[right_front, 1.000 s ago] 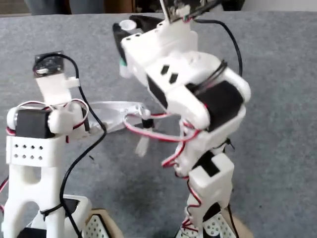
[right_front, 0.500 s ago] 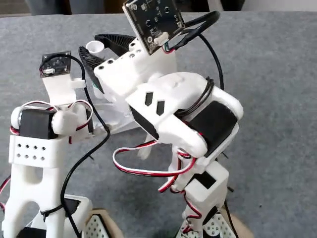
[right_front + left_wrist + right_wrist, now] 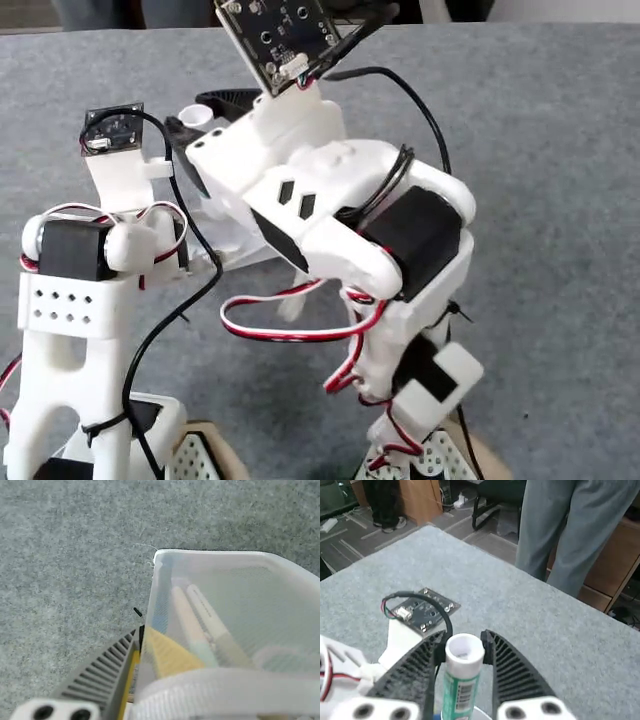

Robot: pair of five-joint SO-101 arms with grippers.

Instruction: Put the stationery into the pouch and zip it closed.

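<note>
A translucent mesh pouch [image 3: 235, 605] lies on the grey table with pens [image 3: 192, 625] inside. My left gripper [image 3: 137, 645] is shut on the pouch's edge; one ribbed finger [image 3: 107, 672] shows beside it. In the high view the pouch [image 3: 235, 235] lies between the two arms, mostly hidden. My right gripper [image 3: 464, 640] is shut on a glue stick [image 3: 461, 680] with a white cap and green label. It is held above the pouch, raised off the table [image 3: 197, 113].
The right arm's white body [image 3: 340, 220] covers the table's middle. The left arm's camera board [image 3: 417, 610] stands close to the left of the right gripper. Open grey surface [image 3: 560, 150] stretches to the right. A person's legs [image 3: 570, 530] stand beyond the table's far edge.
The right arm has swung left and nearer with the glue stick, now over the pouch. The left arm has kept still on the pouch.
</note>
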